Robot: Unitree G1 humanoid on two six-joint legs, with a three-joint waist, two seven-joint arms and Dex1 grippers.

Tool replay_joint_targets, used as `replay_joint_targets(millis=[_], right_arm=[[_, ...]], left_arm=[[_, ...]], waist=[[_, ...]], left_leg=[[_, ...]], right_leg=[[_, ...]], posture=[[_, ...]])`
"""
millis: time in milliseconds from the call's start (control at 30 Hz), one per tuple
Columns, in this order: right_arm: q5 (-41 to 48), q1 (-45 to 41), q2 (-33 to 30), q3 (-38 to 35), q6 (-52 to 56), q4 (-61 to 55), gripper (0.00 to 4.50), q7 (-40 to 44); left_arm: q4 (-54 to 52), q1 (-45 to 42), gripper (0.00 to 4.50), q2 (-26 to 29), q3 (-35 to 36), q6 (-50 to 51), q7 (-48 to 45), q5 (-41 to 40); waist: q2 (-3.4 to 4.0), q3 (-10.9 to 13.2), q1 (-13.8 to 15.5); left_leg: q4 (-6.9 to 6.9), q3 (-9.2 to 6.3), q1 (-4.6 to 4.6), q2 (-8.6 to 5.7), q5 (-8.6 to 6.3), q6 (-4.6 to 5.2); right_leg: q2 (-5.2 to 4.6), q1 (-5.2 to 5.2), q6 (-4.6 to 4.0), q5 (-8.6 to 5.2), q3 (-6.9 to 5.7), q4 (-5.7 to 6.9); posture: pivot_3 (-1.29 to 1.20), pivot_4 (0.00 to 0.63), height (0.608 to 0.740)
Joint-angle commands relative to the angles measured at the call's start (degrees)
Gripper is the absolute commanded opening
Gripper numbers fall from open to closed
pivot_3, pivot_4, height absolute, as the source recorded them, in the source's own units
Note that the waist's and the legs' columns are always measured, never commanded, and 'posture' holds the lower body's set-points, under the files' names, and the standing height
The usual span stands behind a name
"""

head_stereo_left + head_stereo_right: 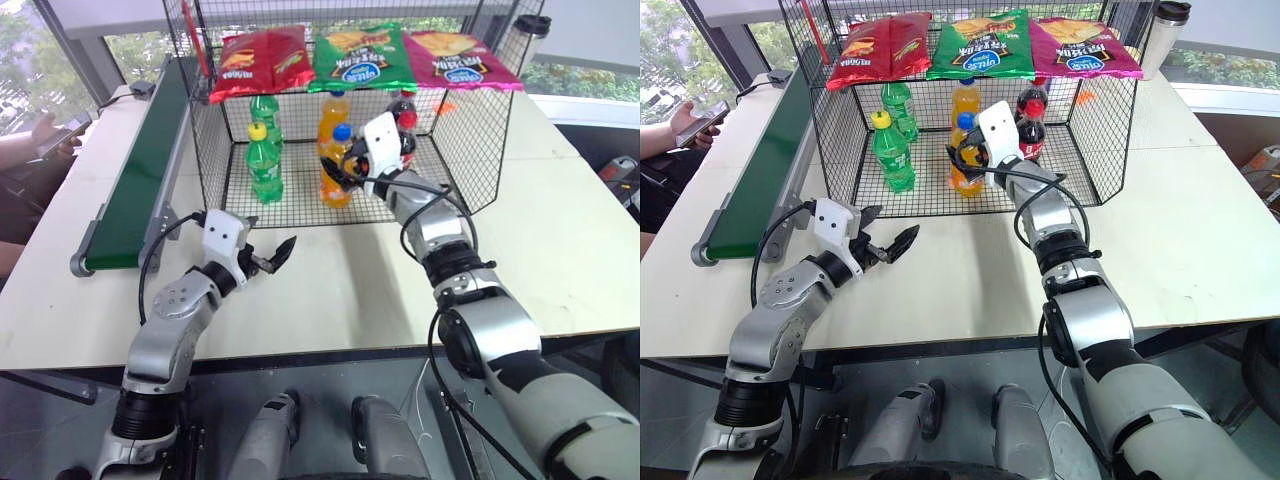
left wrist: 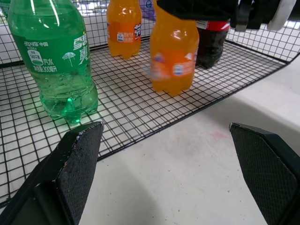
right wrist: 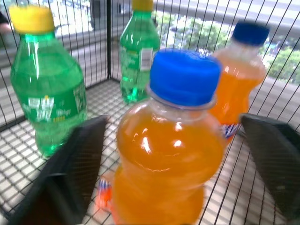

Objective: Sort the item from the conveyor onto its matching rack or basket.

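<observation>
The item, an orange soda bottle (image 1: 336, 185) with a blue cap, stands upright on the wire floor of the black mesh basket (image 1: 215, 150). My right gripper (image 3: 172, 119) reaches in through the basket's open front. It is open, with one finger on each side of the bottle (image 3: 166, 159) and a small gap on both sides. My left gripper (image 1: 270, 255) hovers open over the table in front of the basket, with nothing between its fingers (image 2: 77, 159). The green conveyor (image 1: 140, 170) runs along the left and carries nothing that I can see.
In the basket stand a second orange bottle (image 1: 333, 115), two green bottles (image 1: 265, 165) and cola bottles (image 1: 405, 112). Three crisp bags (image 1: 358, 55) lie on its top shelf. A tumbler (image 1: 527, 35) stands at the back right. A person holds a phone (image 1: 60, 130) at the far left.
</observation>
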Motion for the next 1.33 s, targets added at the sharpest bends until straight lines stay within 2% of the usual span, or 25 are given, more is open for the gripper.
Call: replay_joint_targets(millis=[33, 367, 500, 667, 900, 1100, 1333], right_arm=[[-0.21, -2.09, 0.22, -1.06, -1.46, -1.30, 4.45, 0.43], [-0.97, 1.73, -2.59, -0.27, 3.93, -13.16, 4.45, 4.66], [-1.14, 6.78, -7.40, 1.17, 9.89, -24.11, 4.45, 9.36], [3.99, 16.78, -13.38, 2.19, 23.61, -43.04, 4.45, 18.05], [11.68, 32.30, -15.24, 2.35, 38.71, -61.34, 4.45, 21.01], [12.84, 38.47, -15.07, 0.86, 41.67, -62.00, 4.45, 18.12], [13.29, 39.31, -15.80, 0.53, 41.36, -61.52, 4.45, 18.12]], left_arm=[[-1.41, -0.65, 4.50, -0.04, -0.12, -1.31, -0.06, 0.14], [-0.78, -0.52, 4.50, -0.64, -0.41, -1.98, 0.09, 0.32], [-0.59, -0.29, 4.50, -0.89, -0.95, -3.13, -0.18, 0.90], [-0.53, 0.52, 4.50, 0.07, -1.90, -3.73, -2.77, 0.62], [0.80, 1.30, 4.50, 1.28, -2.62, -4.97, -4.81, 1.43], [0.87, 2.54, 4.50, 1.70, -3.82, -6.06, -5.61, 2.63], [1.04, 3.32, 4.50, 1.90, -3.36, -5.75, -5.94, 2.38]], waist=[[0.00, -0.01, 0.01], [0.01, -0.01, 0.16], [0.01, -0.01, 0.46], [0.00, -0.01, 0.40], [0.04, -0.06, 0.39], [0.04, -0.06, 0.49], [0.04, -0.06, 0.45]], left_leg=[[0.00, 0.00, 0.01, 0.00, 0.00, 0.00], [0.00, -0.01, 0.05, 0.01, 0.00, 0.00], [0.01, -0.01, 0.04, 0.00, 0.00, -0.01], [0.01, 0.00, 0.04, 0.00, -0.01, 0.00], [0.01, -0.03, 0.06, 0.06, -0.06, -0.06], [0.09, 0.03, 0.06, -0.02, -0.09, -0.12], [0.08, 0.02, 0.05, -0.01, -0.09, -0.12]], right_leg=[[0.00, 0.00, 0.00, 0.00, 0.00, 0.01], [0.01, 0.04, -0.01, 0.00, 0.02, 0.01], [0.00, 0.06, -0.01, -0.01, 0.02, 0.00], [-0.03, 0.06, -0.01, -0.01, 0.03, -0.01], [-0.09, 0.09, -0.23, -0.13, 0.01, 0.00], [-0.26, 0.15, -0.22, -0.13, 0.00, -0.04], [-0.27, 0.15, -0.21, -0.14, -0.03, -0.05]], posture=[[0.00, 0.150, 0.739], [0.00, 0.150, 0.739], [0.00, 0.150, 0.739], [0.00, 0.150, 0.739], [0.00, 0.150, 0.739], [0.00, 0.150, 0.739], [0.00, 0.150, 0.739]])
